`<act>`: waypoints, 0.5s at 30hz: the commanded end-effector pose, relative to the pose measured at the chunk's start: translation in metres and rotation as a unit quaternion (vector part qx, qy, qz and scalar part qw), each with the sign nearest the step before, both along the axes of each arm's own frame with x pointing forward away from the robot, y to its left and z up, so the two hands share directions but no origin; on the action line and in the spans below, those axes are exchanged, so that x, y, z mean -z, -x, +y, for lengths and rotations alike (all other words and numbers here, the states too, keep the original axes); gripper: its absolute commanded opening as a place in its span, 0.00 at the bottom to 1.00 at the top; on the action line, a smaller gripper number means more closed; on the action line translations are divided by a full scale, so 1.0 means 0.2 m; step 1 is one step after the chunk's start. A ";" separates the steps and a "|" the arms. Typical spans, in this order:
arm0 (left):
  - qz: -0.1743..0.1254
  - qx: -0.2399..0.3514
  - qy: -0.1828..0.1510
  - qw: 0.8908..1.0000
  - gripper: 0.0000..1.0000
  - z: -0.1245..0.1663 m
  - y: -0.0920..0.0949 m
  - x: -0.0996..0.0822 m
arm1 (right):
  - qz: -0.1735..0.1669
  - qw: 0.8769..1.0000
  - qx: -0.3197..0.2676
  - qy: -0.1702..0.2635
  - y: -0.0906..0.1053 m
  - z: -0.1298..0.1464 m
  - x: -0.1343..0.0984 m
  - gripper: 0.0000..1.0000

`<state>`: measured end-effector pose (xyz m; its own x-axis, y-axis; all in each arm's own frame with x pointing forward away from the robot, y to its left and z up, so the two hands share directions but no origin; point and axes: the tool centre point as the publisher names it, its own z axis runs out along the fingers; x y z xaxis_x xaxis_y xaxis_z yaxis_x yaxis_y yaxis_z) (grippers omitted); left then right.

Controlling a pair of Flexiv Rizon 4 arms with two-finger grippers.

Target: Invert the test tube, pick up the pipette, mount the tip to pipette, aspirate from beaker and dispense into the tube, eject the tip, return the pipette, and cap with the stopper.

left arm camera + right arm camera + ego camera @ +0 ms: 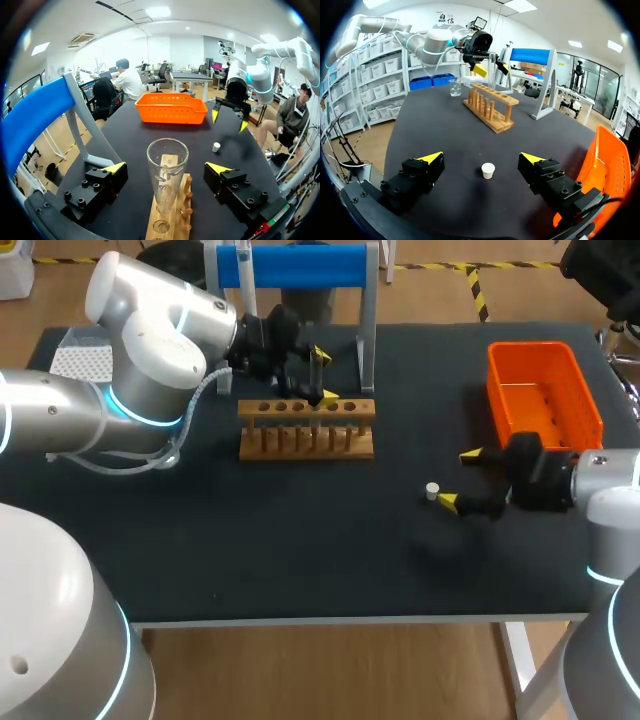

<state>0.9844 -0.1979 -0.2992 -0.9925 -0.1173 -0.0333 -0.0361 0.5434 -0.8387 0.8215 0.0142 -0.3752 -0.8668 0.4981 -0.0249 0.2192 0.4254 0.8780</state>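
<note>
**Test tube (167, 165) stands untouched, both pairs of fingers released**

Head view: The left arm's bulk covers the back-left of the bench (300, 550) and hides part of a white perforated block (78, 362). The left gripper (325, 376) hovers over the wooden rack (306, 427), and the glass tube can hardly be made out against it. The blue stand (290, 265) behind is cut off at the frame's edge. The right gripper (459, 478) sits low near the orange basket (545, 348), with the white stopper (432, 490) just beside one yellow tip.

Left wrist view: Here the tube shows plainly. It is upright in the rack, mouth up, between the spread fingers with a clear gap on either side. The rack's near end is cut off.

Right wrist view: The stopper rests on the bench ahead of and between the spread fingers, touching neither. Only this view shows the beaker (454, 87), beyond the rack and below the left arm. A pipette hangs on the stand.
</note>
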 end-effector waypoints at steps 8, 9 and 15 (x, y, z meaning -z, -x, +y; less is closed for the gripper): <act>0.001 0.002 -0.001 1.000 1.00 0.00 -0.01 0.00 | 0.010 1.000 0.009 0.009 0.00 0.07 0.11 1.00; 0.001 0.002 -0.001 1.000 1.00 0.00 -0.01 0.00 | 0.011 1.000 0.009 0.009 0.00 0.07 0.11 1.00; 0.001 0.002 -0.001 1.000 1.00 0.00 -0.01 0.00 | 0.015 1.000 0.012 0.013 -0.01 0.08 0.14 1.00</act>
